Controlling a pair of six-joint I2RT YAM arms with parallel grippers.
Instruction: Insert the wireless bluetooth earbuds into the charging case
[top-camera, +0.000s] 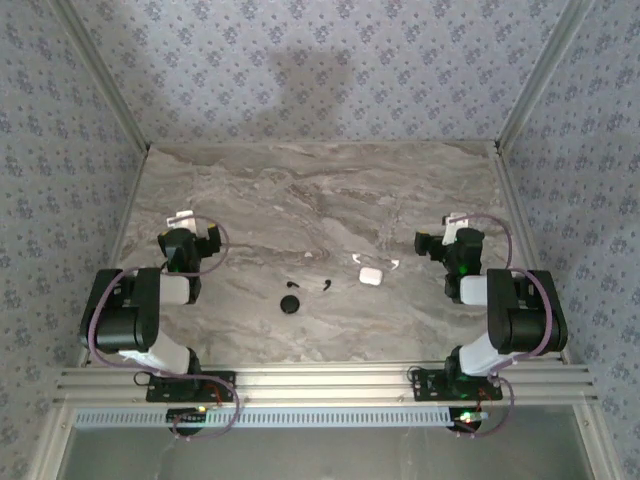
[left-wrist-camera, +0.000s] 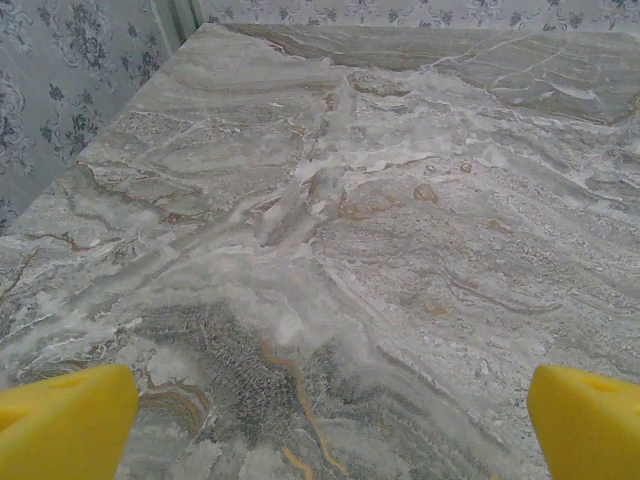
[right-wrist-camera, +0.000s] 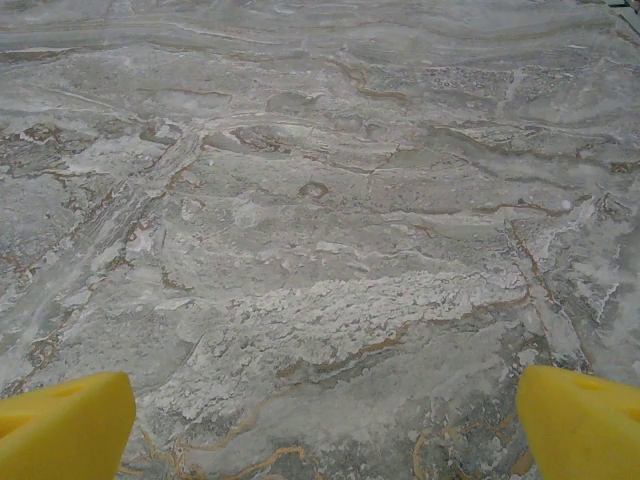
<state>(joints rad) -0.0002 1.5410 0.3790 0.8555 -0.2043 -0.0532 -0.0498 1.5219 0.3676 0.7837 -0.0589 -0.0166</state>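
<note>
Two tiny black earbuds lie on the marble table (top-camera: 300, 190), one (top-camera: 292, 285) left of the other (top-camera: 328, 284), near the middle front. Just in front of the left one lies a small black round case (top-camera: 290, 304). A small white case (top-camera: 370, 277) sits to their right. I cannot tell which of the two is the charging case. My left gripper (top-camera: 195, 224) (left-wrist-camera: 330, 430) hovers open at the left, well away from them. Over at the right, my right gripper (top-camera: 445, 230) (right-wrist-camera: 325, 425) is open too. Bare marble lies between the yellow fingertips (left-wrist-camera: 65, 420) (right-wrist-camera: 580, 425).
Two tiny white pieces (top-camera: 357, 260) (top-camera: 393, 264) lie beside the white case. Patterned walls enclose the table at the back and both sides. An aluminium rail (top-camera: 320, 380) carrying the arm bases runs along the near edge.
</note>
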